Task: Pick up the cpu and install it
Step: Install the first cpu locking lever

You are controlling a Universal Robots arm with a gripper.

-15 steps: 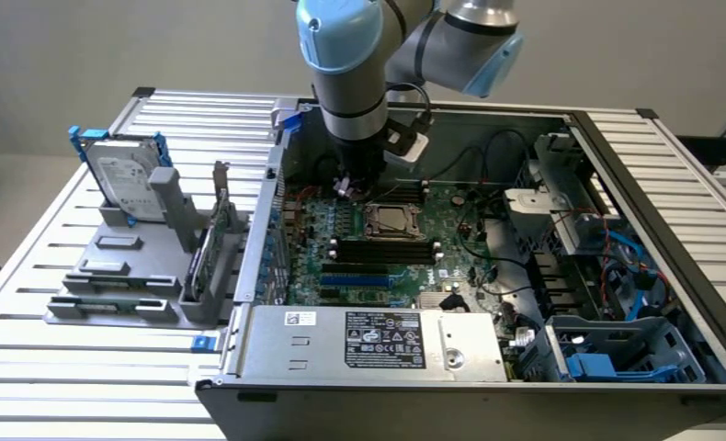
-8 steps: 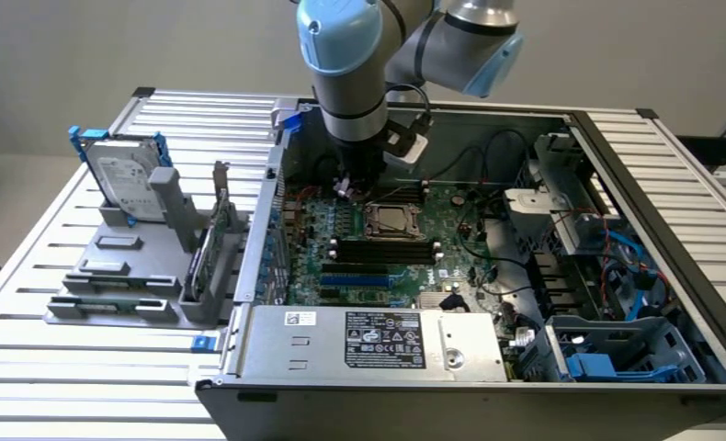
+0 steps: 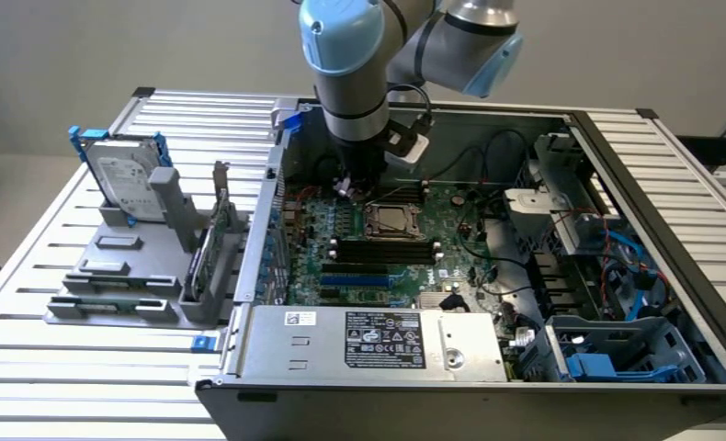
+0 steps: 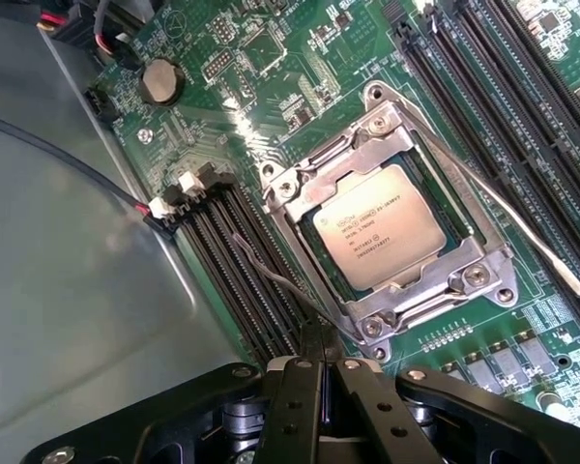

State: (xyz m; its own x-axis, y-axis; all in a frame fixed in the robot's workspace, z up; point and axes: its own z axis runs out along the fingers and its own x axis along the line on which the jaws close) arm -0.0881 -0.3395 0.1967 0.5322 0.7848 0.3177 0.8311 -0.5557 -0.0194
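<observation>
Table and wall: slatted aluminium table (image 3: 20, 285) is carrying an open computer case (image 3: 461, 409) lying on its side, with a plain grey wall standing behind.
Exterior view alone: a hard drive (image 3: 128, 175) in a blue frame is standing upright in a grey fixture (image 3: 118, 294) at nine o'clock of the case. A power supply (image 3: 376, 342) is sitting at six o'clock of the green motherboard (image 3: 461, 276).
Wrist view alone: printed lettering is showing on the cpu (image 4: 379, 227), which is lying flat inside the metal-framed socket (image 4: 483, 280). A thin wire lever (image 4: 503, 208) is slanting past the socket frame, a coin battery (image 4: 161, 80) is sitting well apart, and dark memory slots (image 4: 242, 261) are running alongside.
Cpu placement: it is sitting in the socket, apart from the fingertips. In the exterior view the socket is lying at about four o'clock of the gripper (image 3: 347, 191), just beside it.
Gripper: black fingers (image 4: 295, 406) are pressing together and pinching nothing, their tips hovering over the board near a socket corner.
Arm: it is reaching down from twelve o'clock of the exterior view, the wrist hanging near vertical into the case.
</observation>
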